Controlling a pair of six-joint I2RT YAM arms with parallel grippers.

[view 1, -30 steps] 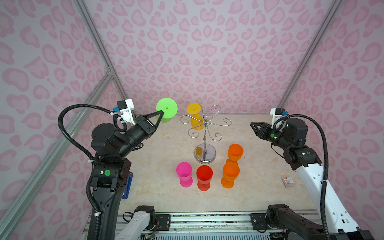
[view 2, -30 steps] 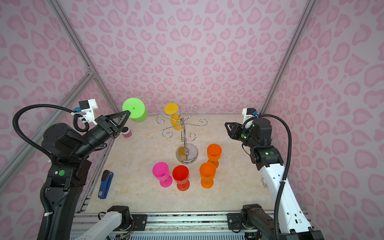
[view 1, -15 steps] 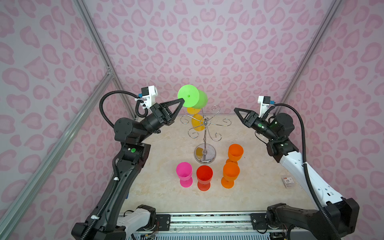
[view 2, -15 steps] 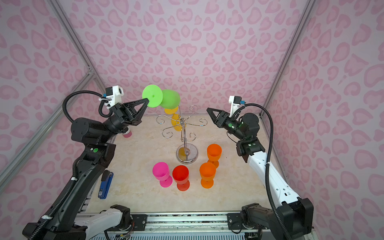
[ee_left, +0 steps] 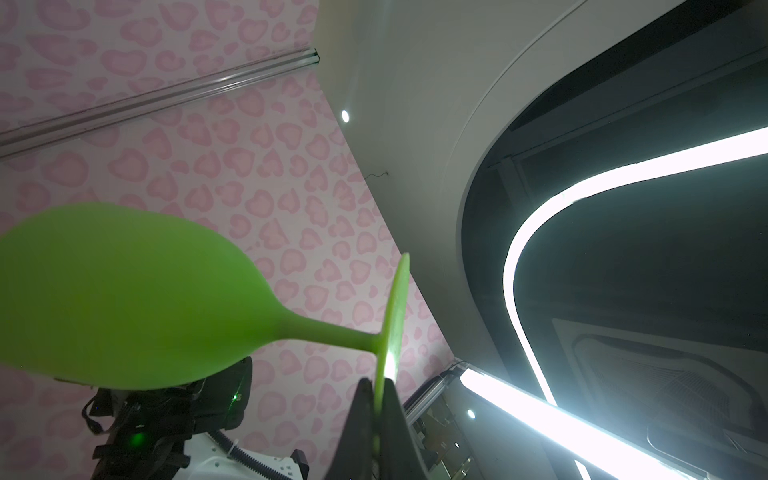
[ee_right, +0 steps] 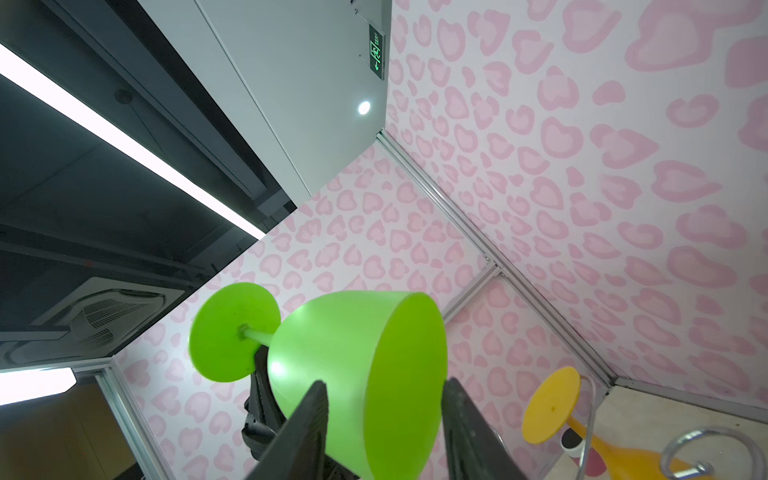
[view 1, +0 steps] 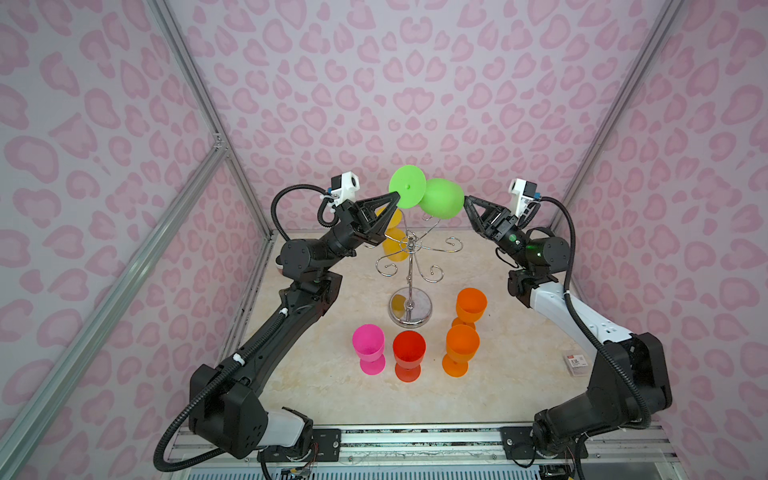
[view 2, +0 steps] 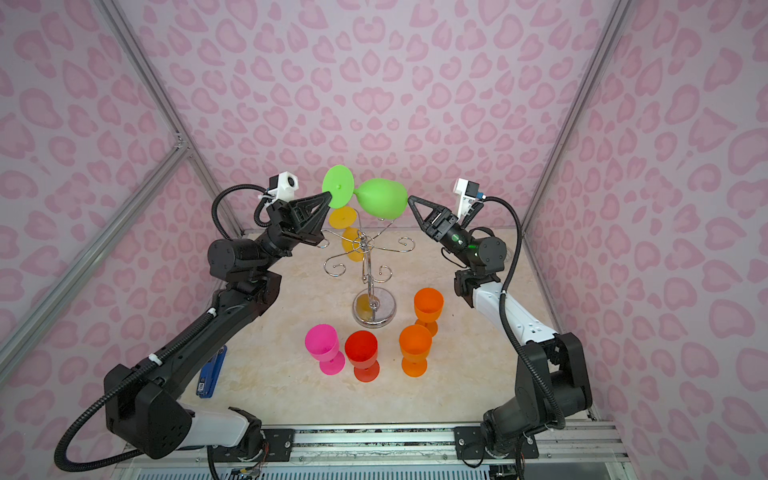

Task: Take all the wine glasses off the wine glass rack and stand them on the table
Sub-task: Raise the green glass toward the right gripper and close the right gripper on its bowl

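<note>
Left gripper (view 1: 394, 198) stays clamped on the foot of the green glass (view 1: 441, 203), now carried from 9 o'clock to 12 o'clock, clear above the rack (view 1: 410, 266). Right gripper (view 1: 467, 202), jaws parted, now straddles the bowl: handover likely next.

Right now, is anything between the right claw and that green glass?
Nothing visible does. The right gripper has its open jaws either side of the bowl of the green glass. The left gripper pinches the foot at the other end, above the rack.
</note>
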